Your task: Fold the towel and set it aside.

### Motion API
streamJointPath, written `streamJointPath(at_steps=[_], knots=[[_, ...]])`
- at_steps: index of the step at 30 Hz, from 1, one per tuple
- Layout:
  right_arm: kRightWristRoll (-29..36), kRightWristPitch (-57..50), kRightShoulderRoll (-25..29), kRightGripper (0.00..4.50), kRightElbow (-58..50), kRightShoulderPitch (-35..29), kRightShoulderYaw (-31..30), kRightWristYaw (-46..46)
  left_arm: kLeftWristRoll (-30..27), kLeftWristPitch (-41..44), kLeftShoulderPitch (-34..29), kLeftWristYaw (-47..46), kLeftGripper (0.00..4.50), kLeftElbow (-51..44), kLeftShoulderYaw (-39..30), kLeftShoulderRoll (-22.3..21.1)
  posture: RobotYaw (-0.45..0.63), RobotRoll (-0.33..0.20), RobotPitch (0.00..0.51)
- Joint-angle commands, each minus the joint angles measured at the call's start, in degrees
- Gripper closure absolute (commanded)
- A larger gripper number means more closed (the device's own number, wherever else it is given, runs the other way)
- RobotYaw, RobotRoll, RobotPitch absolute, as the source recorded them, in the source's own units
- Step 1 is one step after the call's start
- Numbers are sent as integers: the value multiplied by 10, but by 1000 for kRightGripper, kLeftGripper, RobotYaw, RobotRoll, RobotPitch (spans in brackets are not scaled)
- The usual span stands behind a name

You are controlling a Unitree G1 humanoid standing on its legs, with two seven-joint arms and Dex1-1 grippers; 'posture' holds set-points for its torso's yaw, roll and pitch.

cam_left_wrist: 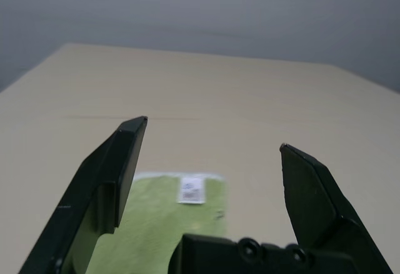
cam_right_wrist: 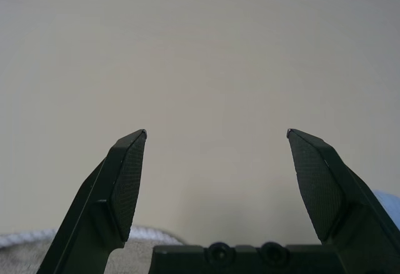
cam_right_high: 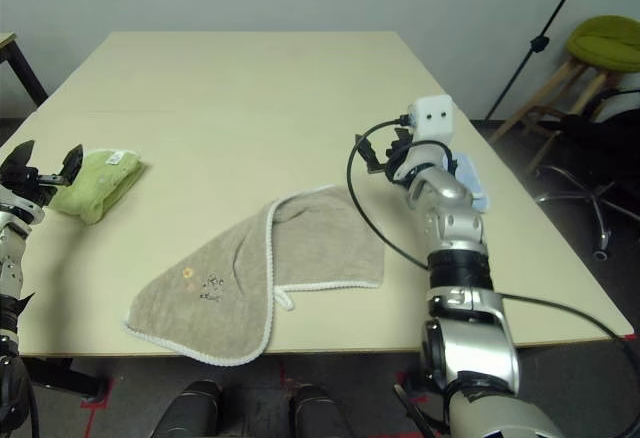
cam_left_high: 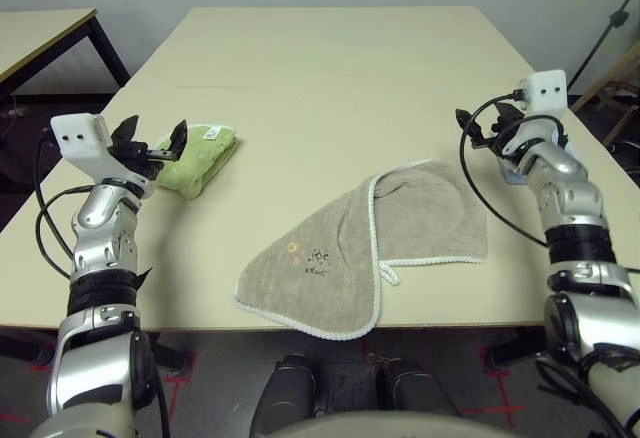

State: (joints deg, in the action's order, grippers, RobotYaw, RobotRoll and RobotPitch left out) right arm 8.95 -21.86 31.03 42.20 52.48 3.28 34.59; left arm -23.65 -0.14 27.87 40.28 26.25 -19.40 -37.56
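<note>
Nearest me, the towel (cam_left_high: 365,248) lies half-folded at the table (cam_left_high: 330,68) front edge, untouched. Both my claws hang spread wide and empty: left gripper (cam_left_high: 150,141) above a lime-green cloth (cam_left_high: 200,158), right gripper (cam_left_high: 487,123) beside a light blue cloth (cam_right_high: 470,180).

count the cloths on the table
3: the beige towel near the front edge, a green cloth by the left gripper, a light blue cloth mostly hidden behind the right arm.
</note>
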Motion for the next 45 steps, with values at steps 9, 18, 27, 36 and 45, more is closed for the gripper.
streamJointPath(at_steps=[9, 18, 27, 36, 45], knots=[[-93, -38, 17, 0, 246, 113, -80, 133, -76, 213, 11, 334, 23, -50, 117, -54, 174, 0, 33], [-136, -30, 16, 0, 294, 115, -90, 129, -70, 238, -11, 410, 23, -89, 151, -61, 174, 0, 23], [-144, -25, -11, 0, 323, 107, -77, 78, -88, 287, -38, 405, 23, -138, 141, -62, 194, 0, 26], [-143, -26, -36, 380, 338, 93, -60, 46, -106, 324, -57, 383, 0, -185, 132, -58, 214, 0, 30], [-134, -12, -42, 3575, 328, 119, -47, 58, -118, 382, -49, 319, 0, -228, 138, -43, 196, 0, 46]])
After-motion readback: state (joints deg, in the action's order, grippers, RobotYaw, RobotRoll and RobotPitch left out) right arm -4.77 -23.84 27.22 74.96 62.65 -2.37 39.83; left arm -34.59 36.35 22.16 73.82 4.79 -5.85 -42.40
